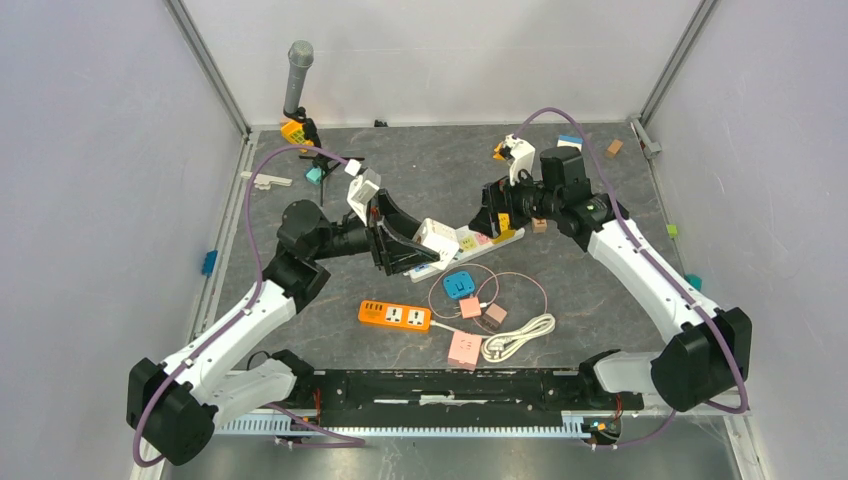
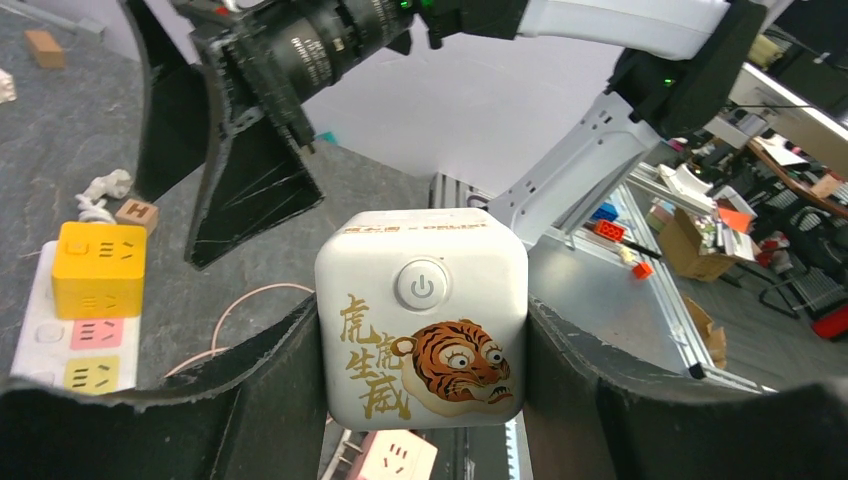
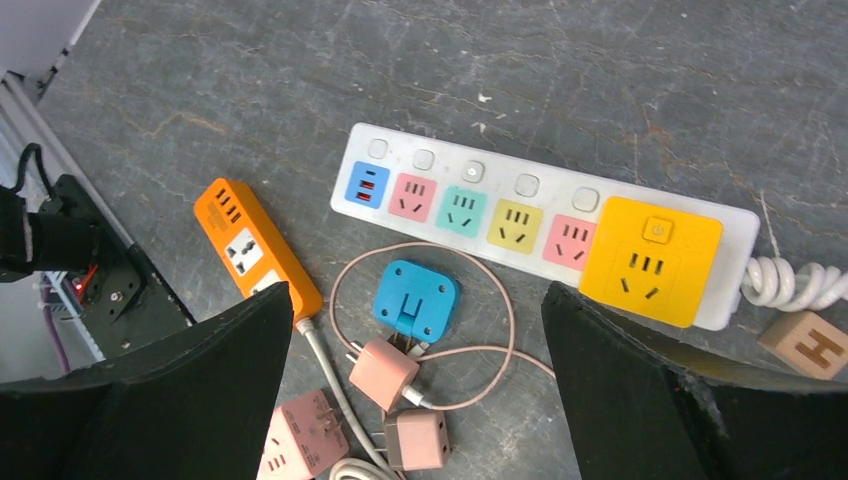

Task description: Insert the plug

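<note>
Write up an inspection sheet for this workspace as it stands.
Surface: dark stone-look table, flat.
Job's things: white tiger cube held off the table; white power strip lying flat, yellow cube plugged in at one end.
Clutter: orange strip, blue adapter, pink adapters, wooden H block, grey cylinder at the back.
Grippers: left gripper, jaws shut on the white tiger cube; right gripper, jaws wide open, empty, above the white power strip.
Cables: white coiled cord near the front; thin pink cable looped round the blue adapter; purple arm cables.
Surroundings: plain walls, metal frame posts.
</note>
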Controlling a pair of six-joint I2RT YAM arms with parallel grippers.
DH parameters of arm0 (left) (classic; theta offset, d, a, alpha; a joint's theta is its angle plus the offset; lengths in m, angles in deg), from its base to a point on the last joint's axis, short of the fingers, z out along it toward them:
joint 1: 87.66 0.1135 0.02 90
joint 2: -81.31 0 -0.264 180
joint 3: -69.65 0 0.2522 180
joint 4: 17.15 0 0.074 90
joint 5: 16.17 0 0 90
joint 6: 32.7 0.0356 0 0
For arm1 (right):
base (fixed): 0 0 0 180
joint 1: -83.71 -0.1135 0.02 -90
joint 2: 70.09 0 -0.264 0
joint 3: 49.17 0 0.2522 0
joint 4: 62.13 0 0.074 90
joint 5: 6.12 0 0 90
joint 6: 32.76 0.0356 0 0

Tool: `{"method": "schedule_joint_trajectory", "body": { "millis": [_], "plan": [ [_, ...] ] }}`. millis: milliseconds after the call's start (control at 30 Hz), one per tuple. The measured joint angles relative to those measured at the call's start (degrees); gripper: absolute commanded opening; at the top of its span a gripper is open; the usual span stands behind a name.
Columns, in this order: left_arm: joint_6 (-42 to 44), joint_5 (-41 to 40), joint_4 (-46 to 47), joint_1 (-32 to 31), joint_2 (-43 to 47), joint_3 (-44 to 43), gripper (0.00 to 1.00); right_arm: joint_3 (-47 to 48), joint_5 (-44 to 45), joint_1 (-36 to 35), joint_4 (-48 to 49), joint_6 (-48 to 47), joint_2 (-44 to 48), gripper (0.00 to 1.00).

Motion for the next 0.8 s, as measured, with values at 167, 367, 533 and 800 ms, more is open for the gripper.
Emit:
{"method": "schedule_joint_trajectory", "body": {
  "millis": [167,367,533,800],
  "plan": [
    [-4.44,3.87,6.34,0.07,-0.59,0.17,0.02,0.00,1.81,0.81,-1.05,0.00,-1.14,0.98],
    [-8.90,7.56,11.52,0.11,-1.79,0.17,0.02,0.00,4.70,2.32,-2.67,0.00,-2.78,0.98],
    [-8.61,3.41,4.90,0.11,-1.57,-0.81,0.02,0.00,8.09,4.39,-3.85,0.13,-5.25,0.98],
    [-7.32,-9.46,-18.08,0.37,-1.86,-9.18,0.02,2.16,9.46,7.06,-5.90,0.44,-13.09,0.98]
  ]
}}
